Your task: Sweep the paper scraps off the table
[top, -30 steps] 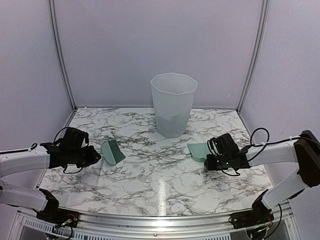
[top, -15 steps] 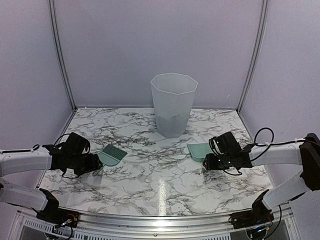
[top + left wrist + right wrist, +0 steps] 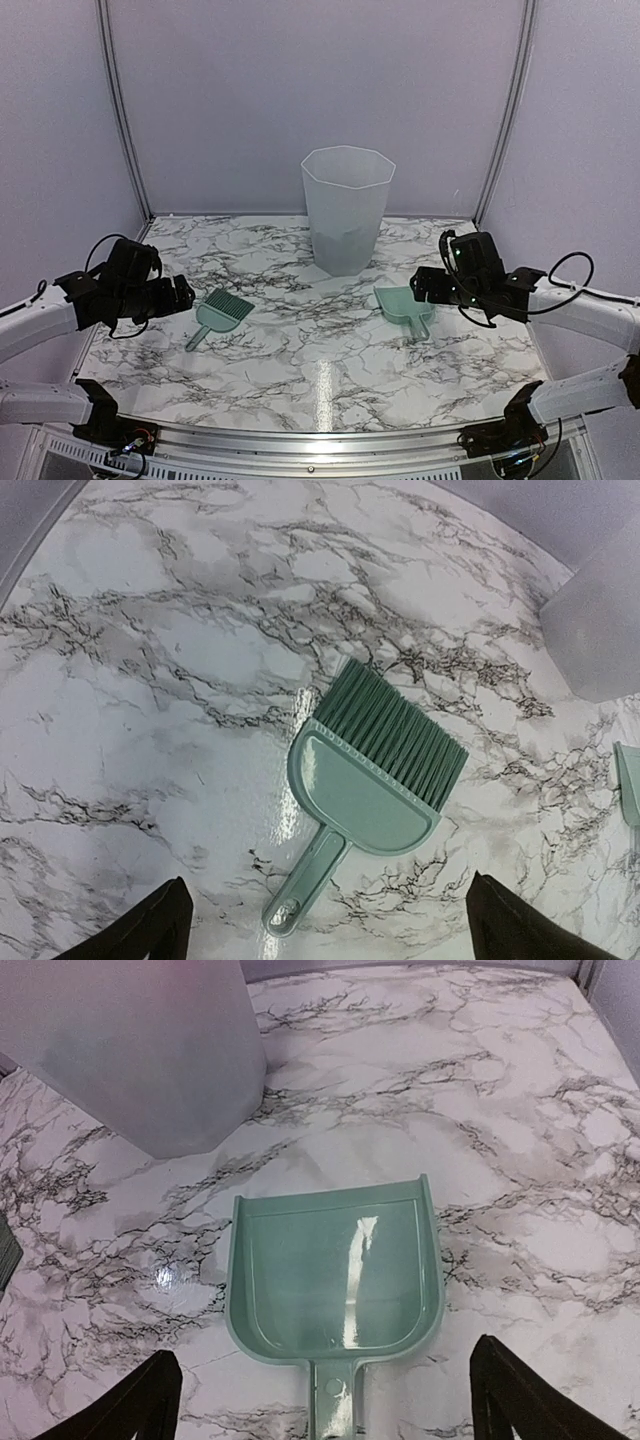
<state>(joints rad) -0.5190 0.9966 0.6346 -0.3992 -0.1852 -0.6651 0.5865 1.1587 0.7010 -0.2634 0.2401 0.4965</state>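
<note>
No paper scraps show in any view. On the marble table (image 3: 320, 370) a mint-green brush (image 3: 222, 312) lies flat at the left, its bristles toward the back. A mint-green dustpan (image 3: 405, 305) lies flat at the right and looks empty. My left gripper (image 3: 180, 294) hovers open just left of the brush. In the left wrist view the brush (image 3: 370, 780) lies free below the open gripper (image 3: 335, 930), its handle between the spread fingers (image 3: 160, 925). My right gripper (image 3: 426, 285) is open above the dustpan's handle. In the right wrist view the dustpan (image 3: 335, 1270) lies below the open gripper (image 3: 330, 1400), untouched.
A tall translucent white bin (image 3: 347, 208) stands at the back middle of the table, between the two tools; its wall (image 3: 130, 1050) is close behind the dustpan. A metal rail (image 3: 320, 440) runs along the front edge. Lilac walls enclose the back and sides.
Both grippers have opened and let go, the left of the brush and the right of the dustpan. Both arms have risen and drawn back. The brush now lies flat.
</note>
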